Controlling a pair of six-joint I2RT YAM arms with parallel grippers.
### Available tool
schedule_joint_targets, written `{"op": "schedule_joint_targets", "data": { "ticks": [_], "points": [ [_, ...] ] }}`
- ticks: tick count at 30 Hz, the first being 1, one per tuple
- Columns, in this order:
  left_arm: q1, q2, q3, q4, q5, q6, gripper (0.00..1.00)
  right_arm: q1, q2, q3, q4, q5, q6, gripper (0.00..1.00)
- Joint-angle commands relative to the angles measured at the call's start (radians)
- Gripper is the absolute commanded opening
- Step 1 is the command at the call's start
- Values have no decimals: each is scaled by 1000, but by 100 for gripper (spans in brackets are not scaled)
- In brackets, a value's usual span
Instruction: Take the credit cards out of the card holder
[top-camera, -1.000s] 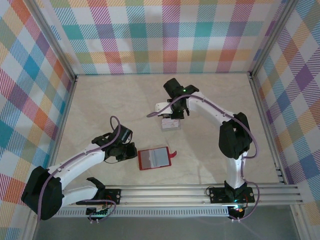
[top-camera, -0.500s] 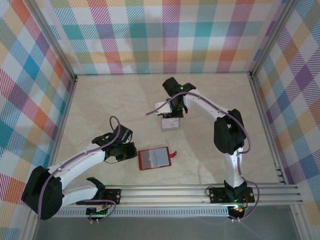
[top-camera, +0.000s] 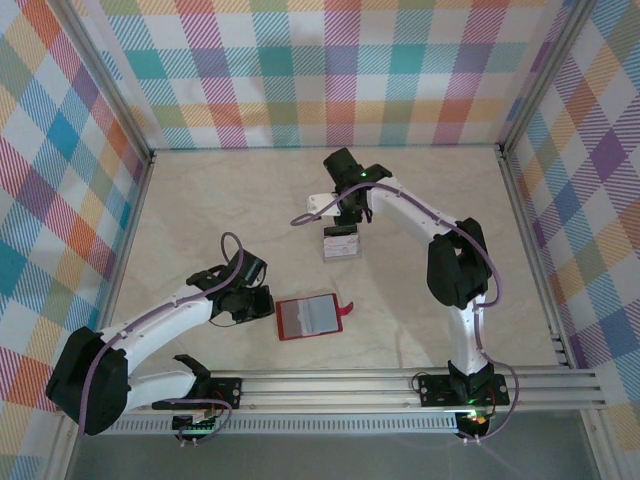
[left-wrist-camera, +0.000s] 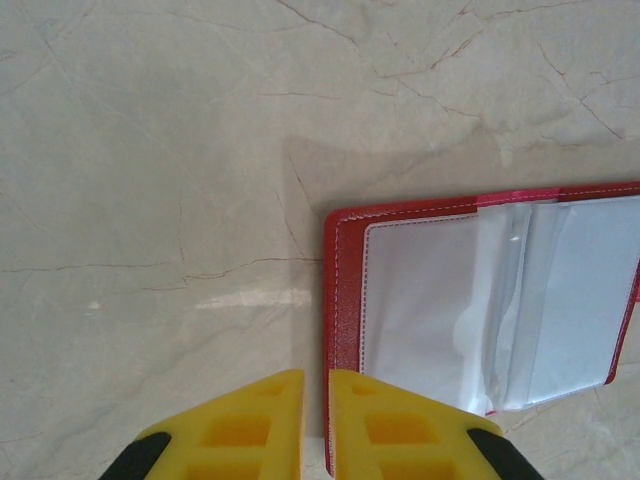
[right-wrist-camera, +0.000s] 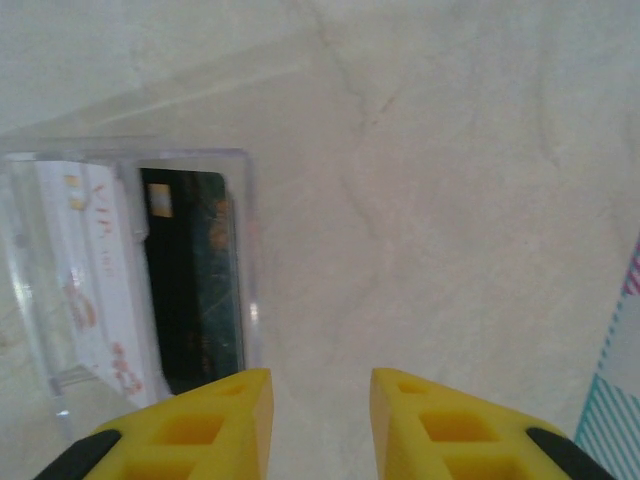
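Spreading wall to wall between the plaid walls (top-camera: 330, 70), the pale marbled worktop (top-camera: 220, 220) carries everything here. The right arm (top-camera: 440, 250) stretches toward the far middle. Its right hand (right-wrist-camera: 320, 385) hangs over bare stone with its yellow fingers (right-wrist-camera: 225, 410) clearly apart - the worktop shows through the gap and nothing is held. The left arm (top-camera: 160, 320) lies low along the near left side. The left hand (left-wrist-camera: 316, 385) sits at the left edge of the card holder (left-wrist-camera: 440, 300), its two tips all but closed with a thin slit between them. The holder's red border runs down into that slit, close against the right tip. Whether it is pinched there or merely touched, I cannot tell.

The card holder lies flat and open near the front middle, red cover down and glossy pale sleeves up. Its snap tab (top-camera: 347, 308) pokes out on the side away from the left hand.

Well apart from it, farther back, sits a clear plastic tray (right-wrist-camera: 250, 250) - just beside the right hand. Its corner lies close by one yellow finger and outside the gap. The credit cards (right-wrist-camera: 185, 280) lie inside the tray, a white one with red print next to a dark one with a small gold chip.
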Motion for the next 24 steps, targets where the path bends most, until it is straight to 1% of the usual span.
{"op": "schedule_joint_targets", "data": {
  "ticks": [1,3,4,5,7,8,9,10,11,12,16,20,24],
  "points": [
    [8,16,36,-21,-12,23,16,-9,-52,-29,48,21,32,33],
    [8,25,42,-21,-22,33,21,-13,-73,-47,58,13,64,36],
    [8,33,46,-25,-35,40,27,-15,-88,-65,67,6,86,37],
    [9,39,54,-29,-48,47,36,-18,-108,-90,81,0,108,40],
    [11,57,75,-39,-84,65,51,-24,-153,-154,133,-2,150,48],
    [12,66,85,-43,-102,73,71,-26,-175,-183,156,-1,171,53],
    [12,75,97,-48,-129,84,85,-29,-202,-226,190,2,197,63],
    [14,87,111,-55,-154,92,92,-33,-232,-266,221,7,226,75],
    [16,97,122,-57,-178,97,96,-35,-256,-301,247,8,252,87],
    [20,106,133,-53,-203,107,99,-40,-287,-341,272,7,285,99],
    [46,139,172,-35,-302,158,100,-63,-397,-506,384,14,430,100],
    [105,166,207,-15,-408,216,100,-90,-508,-680,492,37,596,100],
    [173,175,212,35,-572,265,100,-138,-617,-880,617,32,760,100]
  ]
}}
